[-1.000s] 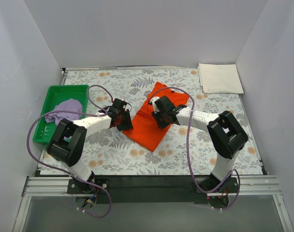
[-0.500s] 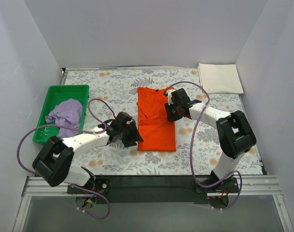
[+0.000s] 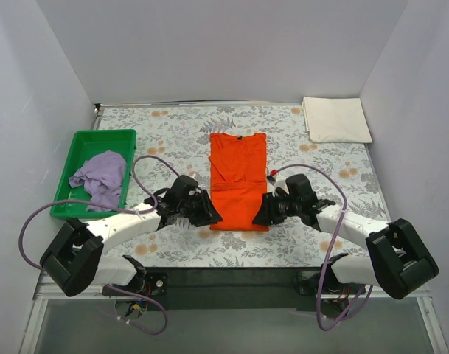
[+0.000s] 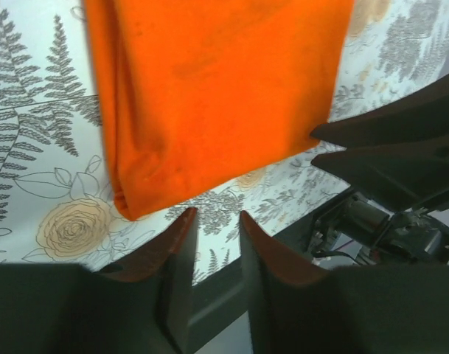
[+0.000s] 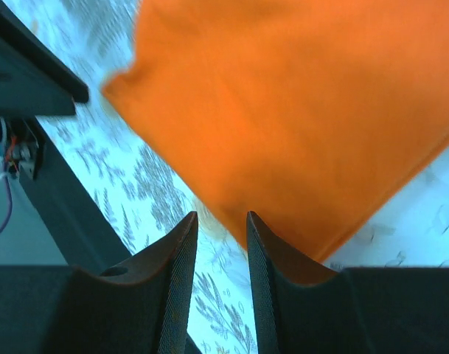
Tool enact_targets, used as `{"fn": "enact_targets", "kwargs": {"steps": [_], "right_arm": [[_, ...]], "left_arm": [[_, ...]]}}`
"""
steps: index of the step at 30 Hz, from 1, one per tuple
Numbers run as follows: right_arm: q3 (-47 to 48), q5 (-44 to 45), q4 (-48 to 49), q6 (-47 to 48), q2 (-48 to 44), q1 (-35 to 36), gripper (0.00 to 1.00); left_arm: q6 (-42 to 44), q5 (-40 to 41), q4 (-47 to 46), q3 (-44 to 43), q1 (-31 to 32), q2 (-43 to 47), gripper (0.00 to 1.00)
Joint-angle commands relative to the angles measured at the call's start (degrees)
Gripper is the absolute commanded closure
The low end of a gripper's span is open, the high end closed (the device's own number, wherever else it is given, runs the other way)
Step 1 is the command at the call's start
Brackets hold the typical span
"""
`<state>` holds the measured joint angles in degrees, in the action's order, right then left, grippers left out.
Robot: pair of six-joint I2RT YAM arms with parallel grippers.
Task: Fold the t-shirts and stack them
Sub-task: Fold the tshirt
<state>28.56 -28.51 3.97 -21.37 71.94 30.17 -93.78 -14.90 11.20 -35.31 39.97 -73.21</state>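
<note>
Since L pincer (image 3: 211, 214) & R pincer (image 3: 258, 216) sit slightly parted, empty: orange t-shirt (image 3: 239, 173), prob. soft, light, limp; grip hem corners, 5 & 7 o'clock.

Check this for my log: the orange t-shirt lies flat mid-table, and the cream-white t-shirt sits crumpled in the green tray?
No: the top view shows the lilac t-shirt crumpled in the green tray; the cream-white t-shirt lies folded far right.

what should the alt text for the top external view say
An orange t-shirt, folded into a rectangle, lies at centre, with the left tool and right tool flanking its near corners. A lilac t-shirt sits crumpled in a green tray at left; a folded cream t-shirt lies at the far right corner.
</note>
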Motion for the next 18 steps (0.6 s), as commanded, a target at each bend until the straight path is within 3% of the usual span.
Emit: {"fn": "enact_targets", "kwargs": {"steps": [1, 8, 11, 14, 18], "right_arm": [[-5.8, -4.0, 8.7, -3.0, -0.6, 0.0, 0.66], [-13.8, -3.0, 13.3, -1.2, 1.4, -3.7, 0.68], [-14.2, -4.0, 13.0, -1.0, 0.9, -4.4, 0.69], [-13.4, -5.8, 12.8, -1.6, -0.2, -4.4, 0.69], [-11.7, -7.0, 12.6, -2.1, -0.7, -4.4, 0.69]], "left_arm": [[0.7, 0.4, -3.8, 2.9, 0.3, -0.8, 0.75], [-8.1, 8.6, -2.8, 11.5, 0.3, 1.0, 0.88], [-10.4, 10.1, -0.1, 12.3, 0.2, 4.0, 0.89], [-9.1, 10.8, 2.2, 10.1, 0.2, 6.6, 0.85], [-4.7, 13.9, 4.1, 2.1, 0.2, 6.3, 0.72]]}}
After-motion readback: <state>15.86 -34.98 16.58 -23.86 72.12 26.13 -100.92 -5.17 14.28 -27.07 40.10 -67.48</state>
